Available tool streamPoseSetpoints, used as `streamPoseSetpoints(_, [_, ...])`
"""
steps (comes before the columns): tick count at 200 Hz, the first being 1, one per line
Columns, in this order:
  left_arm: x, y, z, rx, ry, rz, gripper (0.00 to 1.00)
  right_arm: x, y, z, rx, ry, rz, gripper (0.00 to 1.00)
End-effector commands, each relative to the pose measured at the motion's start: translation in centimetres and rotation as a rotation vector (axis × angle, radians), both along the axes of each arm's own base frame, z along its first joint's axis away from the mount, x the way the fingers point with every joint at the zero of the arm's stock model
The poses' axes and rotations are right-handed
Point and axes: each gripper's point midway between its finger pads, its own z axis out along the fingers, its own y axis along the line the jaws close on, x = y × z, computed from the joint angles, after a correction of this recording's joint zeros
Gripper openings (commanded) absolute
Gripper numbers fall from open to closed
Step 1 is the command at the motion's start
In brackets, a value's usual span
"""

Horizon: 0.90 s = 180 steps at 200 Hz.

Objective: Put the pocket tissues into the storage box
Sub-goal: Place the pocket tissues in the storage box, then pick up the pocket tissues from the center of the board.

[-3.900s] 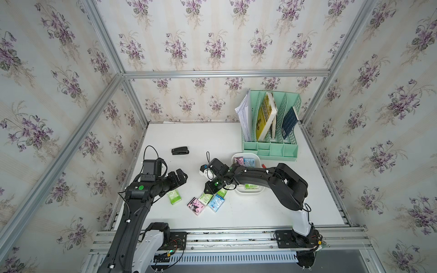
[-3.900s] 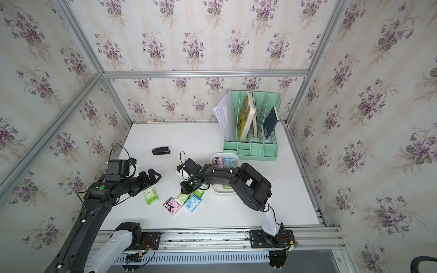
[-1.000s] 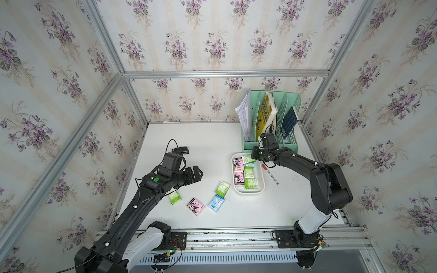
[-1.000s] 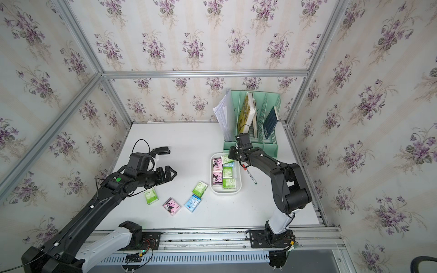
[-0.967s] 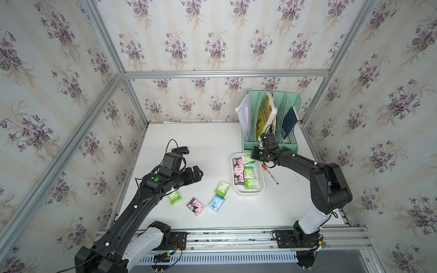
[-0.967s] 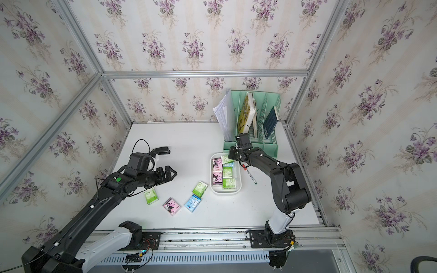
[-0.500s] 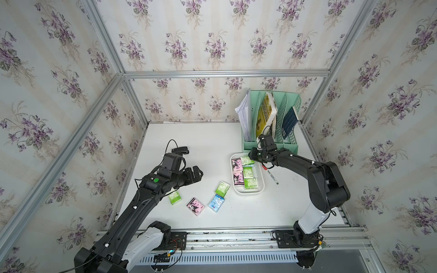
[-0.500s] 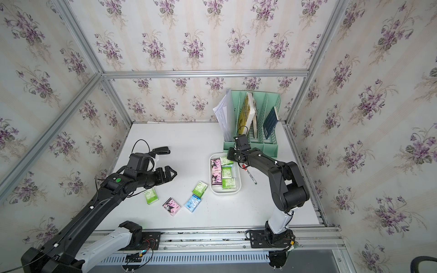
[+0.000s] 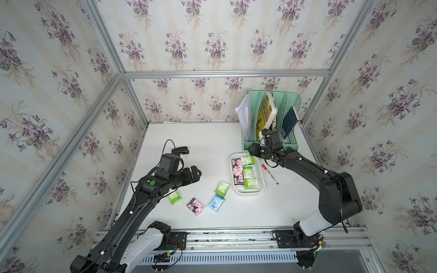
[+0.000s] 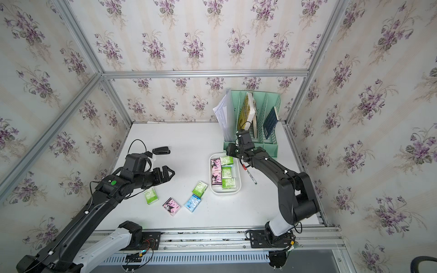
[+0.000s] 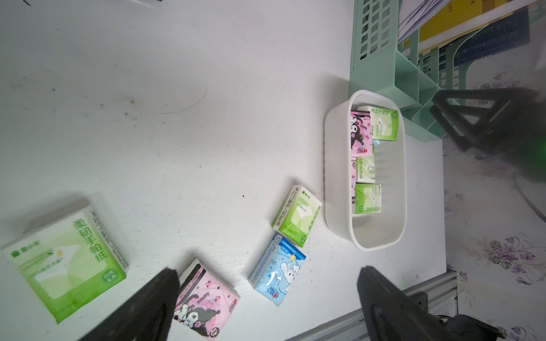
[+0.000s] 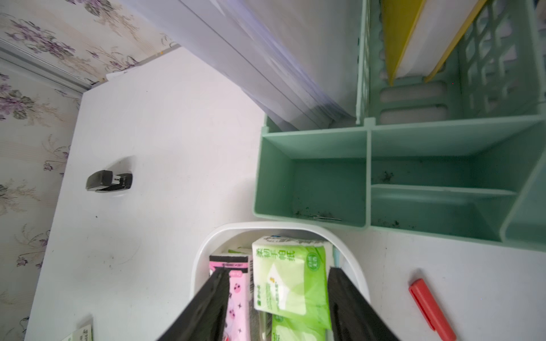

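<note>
The right hand (image 12: pixel 277 273) hangs over the 12 o'clock end of the box (image 9: pixel 246 192), fingers spread either side of a green tissue pack (image 12: pixel 291 280) lying inside. The box sits at 3 o'clock on the table (image 9: pixel 201 137). Toward 6 o'clock a pink pack (image 9: pixel 195 206), a blue pack (image 9: pixel 216 202), a green pack (image 9: pixel 222 188) and a second green pack (image 9: pixel 176 198) lie loose. The left hand (image 9: pixel 195 173), spread and empty, hovers at 9 o'clock.

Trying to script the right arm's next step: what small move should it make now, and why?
Probably lift the right end effector straight up, clear of the storage box. Its jaws stand apart either side of a green pack lying in the box, so nothing is held, while a blue pack and three others lie outside it.
</note>
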Motion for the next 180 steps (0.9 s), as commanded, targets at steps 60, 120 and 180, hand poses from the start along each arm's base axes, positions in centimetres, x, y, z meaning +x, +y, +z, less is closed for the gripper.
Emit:
streamPoseSetpoints(60, [-0.7, 4.4, -1.3, 0.068, 0.026, 0.136, 0.99, -11.2, 11.6, 1.4, -0.06, -0.103, 0.551, 0.61])
streamPoseSetpoints(120, [-1.5, 6.7, -2.3, 0.036, 0.072, 0.213, 0.99, -15.2, 16.3, -4.6, -0.185, 0.033, 0.725, 0.63])
streamPoseSetpoints(180, [-1.7, 6.2, -2.9, -0.007, 0.073, 0.206, 0.99, -13.7, 15.4, -8.3, -0.338, 0.084, 0.688, 0.65])
